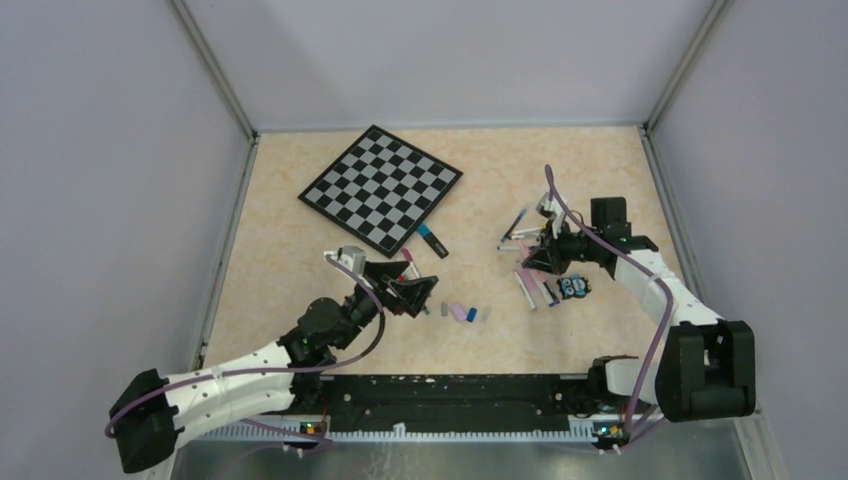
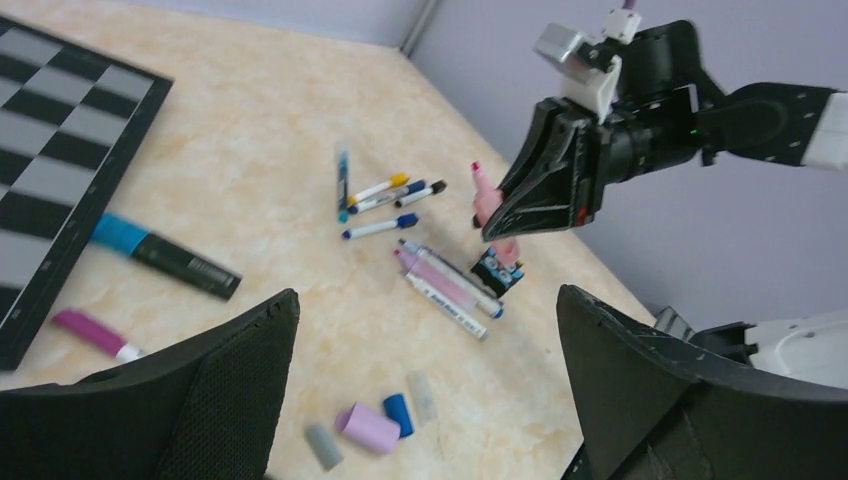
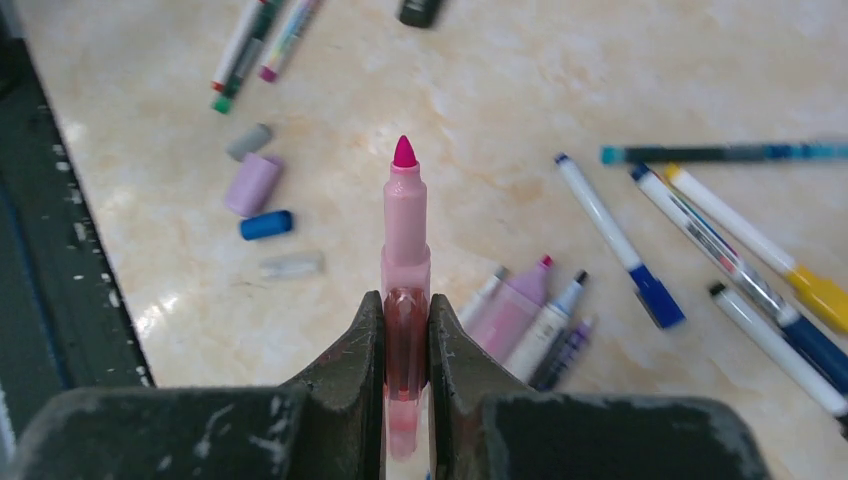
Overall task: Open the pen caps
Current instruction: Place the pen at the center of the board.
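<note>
My right gripper (image 3: 405, 300) is shut on a pink highlighter (image 3: 405, 220) and holds it above the table with its bare magenta tip pointing away; it also shows in the left wrist view (image 2: 487, 200). Several loose caps lie together on the table: grey (image 3: 248, 141), lilac (image 3: 251, 184), blue (image 3: 266, 225) and a pale one (image 3: 291, 265). My left gripper (image 2: 428, 300) is open and empty, hovering well above and beside those caps (image 2: 367, 428). Capped pens lie by the right arm, one with a yellow cap (image 3: 820, 297), one with a blue cap (image 3: 660, 297).
A checkered board (image 1: 380, 188) lies at the back left. A black marker with a blue cap (image 2: 165, 258) and a pink-capped pen (image 2: 95, 335) lie beside it. A small black-and-blue owl figure (image 2: 497, 270) stands under the right gripper, next to uncapped pens (image 2: 445, 285).
</note>
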